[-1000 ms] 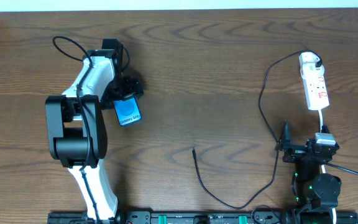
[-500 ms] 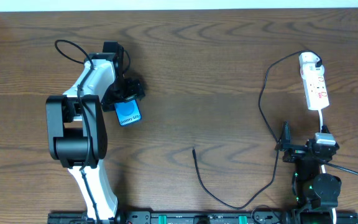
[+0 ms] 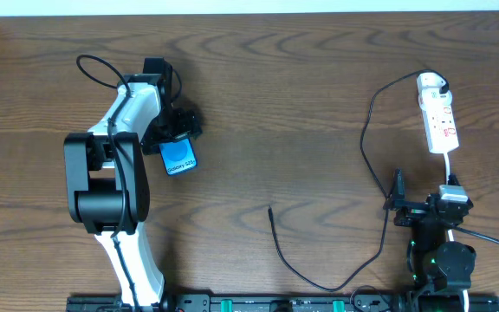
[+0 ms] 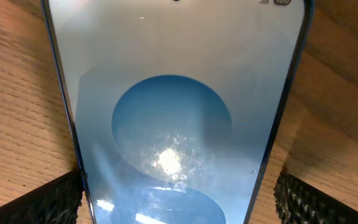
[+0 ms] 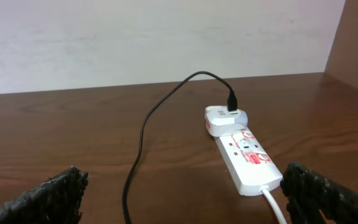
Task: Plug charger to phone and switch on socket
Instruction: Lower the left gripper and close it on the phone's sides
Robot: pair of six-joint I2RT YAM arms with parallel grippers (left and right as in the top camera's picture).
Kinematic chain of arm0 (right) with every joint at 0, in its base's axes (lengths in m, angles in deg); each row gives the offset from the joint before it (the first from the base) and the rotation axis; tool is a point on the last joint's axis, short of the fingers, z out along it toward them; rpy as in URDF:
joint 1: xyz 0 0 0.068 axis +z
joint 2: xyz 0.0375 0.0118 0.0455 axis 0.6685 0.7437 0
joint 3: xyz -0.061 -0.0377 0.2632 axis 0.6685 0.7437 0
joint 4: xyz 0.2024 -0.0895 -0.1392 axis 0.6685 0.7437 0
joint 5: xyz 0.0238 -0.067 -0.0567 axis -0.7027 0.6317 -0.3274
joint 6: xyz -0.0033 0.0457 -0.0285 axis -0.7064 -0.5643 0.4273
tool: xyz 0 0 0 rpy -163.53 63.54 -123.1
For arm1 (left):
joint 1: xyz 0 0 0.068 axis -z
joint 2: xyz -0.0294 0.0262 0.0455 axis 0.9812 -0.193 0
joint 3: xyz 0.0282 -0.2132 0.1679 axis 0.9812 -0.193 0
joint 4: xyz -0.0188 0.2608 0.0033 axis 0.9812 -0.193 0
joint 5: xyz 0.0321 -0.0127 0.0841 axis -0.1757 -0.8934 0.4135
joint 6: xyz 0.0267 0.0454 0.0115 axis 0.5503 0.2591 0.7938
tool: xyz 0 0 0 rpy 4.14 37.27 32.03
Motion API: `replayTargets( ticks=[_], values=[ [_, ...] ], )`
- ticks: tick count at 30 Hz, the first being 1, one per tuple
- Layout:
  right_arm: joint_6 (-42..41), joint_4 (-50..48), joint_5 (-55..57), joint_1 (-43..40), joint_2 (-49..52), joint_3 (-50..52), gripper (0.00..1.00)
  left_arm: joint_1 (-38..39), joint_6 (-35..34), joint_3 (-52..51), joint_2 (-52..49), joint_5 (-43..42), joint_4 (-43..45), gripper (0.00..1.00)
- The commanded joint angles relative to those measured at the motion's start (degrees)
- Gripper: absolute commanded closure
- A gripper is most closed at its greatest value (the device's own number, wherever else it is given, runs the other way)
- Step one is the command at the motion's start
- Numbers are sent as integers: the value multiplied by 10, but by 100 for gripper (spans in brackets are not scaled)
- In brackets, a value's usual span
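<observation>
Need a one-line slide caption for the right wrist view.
Open right claw facing the socket, the charger plugged into its far end, its black cable trailing left over the table.

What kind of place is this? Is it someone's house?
Probably a robot test bench, not a home: a brown wooden table by a plain white wall, a white-and-black robot arm and a black robot arm, with a blue-screened phone and a white power strip laid out.

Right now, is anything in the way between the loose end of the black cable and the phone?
No, nothing visible. Only bare table lies between the charger plug and the phone. The left hand sits open astride the phone's far end, not on that path.
</observation>
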Motion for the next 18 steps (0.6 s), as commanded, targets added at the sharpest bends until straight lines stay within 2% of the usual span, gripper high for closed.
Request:
replayTargets(
  ticks=[1, 4, 6, 18],
  values=[
    [7, 2, 0, 2, -3, 0, 1, -2, 14, -11, -9, -3, 3, 3],
    [7, 2, 0, 2, -3, 0, 1, -2, 16, -11, -9, -3, 3, 6],
    [7, 2, 0, 2, -3, 0, 1, -2, 24, -11, -9, -4, 3, 12],
    [7, 2, 0, 2, -3, 0, 1, -2, 37, -14, -9, -3, 3, 12]
  ],
)
